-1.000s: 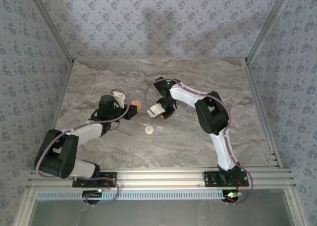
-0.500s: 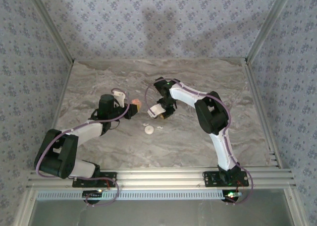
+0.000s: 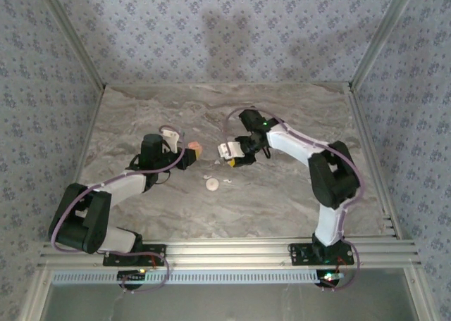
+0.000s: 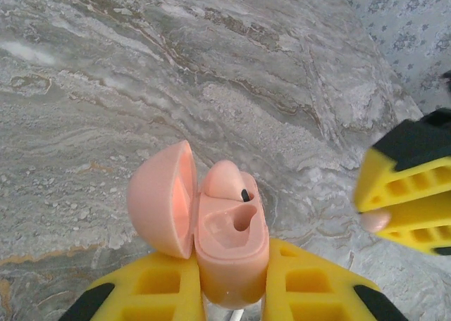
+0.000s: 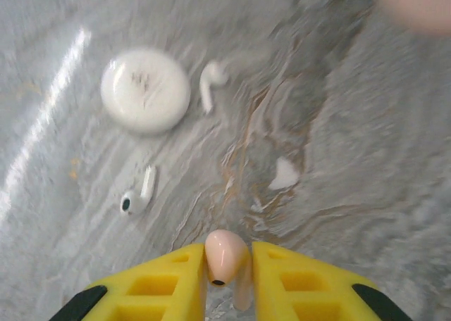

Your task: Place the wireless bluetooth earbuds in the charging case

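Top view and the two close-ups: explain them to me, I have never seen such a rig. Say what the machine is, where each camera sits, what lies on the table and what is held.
These are two robot arms bolted at the near edge of a marble-patterned table. The top view looks down from above and behind them; each close-up comes from a wrist camera, that arm's yellow fingers at the bottom. The left gripper clamps an open pink charging case; a seated earbud fills one socket, the other is empty. The right gripper pinches a pink earbud. On the table lie a white round disc and two white earbuds.
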Tool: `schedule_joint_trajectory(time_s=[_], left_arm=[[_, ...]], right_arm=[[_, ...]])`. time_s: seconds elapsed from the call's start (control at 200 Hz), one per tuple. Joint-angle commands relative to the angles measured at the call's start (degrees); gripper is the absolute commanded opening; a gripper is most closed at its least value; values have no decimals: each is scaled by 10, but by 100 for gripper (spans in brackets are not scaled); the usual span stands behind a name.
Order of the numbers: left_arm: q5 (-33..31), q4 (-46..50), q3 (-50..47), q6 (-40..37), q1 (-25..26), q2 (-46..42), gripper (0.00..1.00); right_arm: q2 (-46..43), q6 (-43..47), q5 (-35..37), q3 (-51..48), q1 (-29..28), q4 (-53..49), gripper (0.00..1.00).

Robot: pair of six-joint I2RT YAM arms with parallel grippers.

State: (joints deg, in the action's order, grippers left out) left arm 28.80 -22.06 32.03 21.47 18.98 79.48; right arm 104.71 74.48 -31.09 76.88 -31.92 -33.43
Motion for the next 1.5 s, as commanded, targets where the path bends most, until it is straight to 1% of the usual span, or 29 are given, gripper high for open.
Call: schedule_joint_trajectory(time_s=[0.0,0.085,0.215,0.25,0.4,0.565,0.655,0.76,0.854,0.974,1.064,1.129,1.299,1.379,1.494], left_arm=[[10,3,28,-16,10,-9,2],[4,6,32,-17,17,-8,1],[-6,17,40,-24,25,-9,0],[-6,16,40,-25,29,-9,0],[-1,11,40,-56,49,-13,0],[-6,-26,27,-83,77,-20,0],[-16,-37,26,-98,92,-22,0],[-17,-63,18,-105,106,-21,0],[-10,-92,6,-114,115,-25,0],[-8,-134,-14,-124,125,-32,0],[-2,-162,-27,-133,131,-35,0],[3,-178,-34,-143,136,-37,0],[27,-218,-52,-179,150,-40,0],[17,-223,-57,-196,160,-46,0],[-16,-194,-53,-226,182,-64,0]], right_arm=[[-43,-95,-92,-34,10,61,23],[-66,-147,-133,-59,21,93,22],[-93,-256,-213,-81,45,150,22],[-101,-290,-228,-106,50,168,21],[-145,-427,-243,-152,66,266,20],[-188,-584,-247,-206,70,377,19],[-214,-645,-225,-232,65,419,19],[-242,-732,-195,-271,60,502,19],[-266,-776,-165,-300,52,554,20],[-292,-818,-122,-334,35,604,20],[-302,-850,-91,-364,19,660,20],[-302,-868,-85,-378,8,693,20],[-297,-889,-64,-393,-13,730,20],[-290,-908,-52,-405,-22,767,20],[-273,-932,-37,-419,-29,814,20]])
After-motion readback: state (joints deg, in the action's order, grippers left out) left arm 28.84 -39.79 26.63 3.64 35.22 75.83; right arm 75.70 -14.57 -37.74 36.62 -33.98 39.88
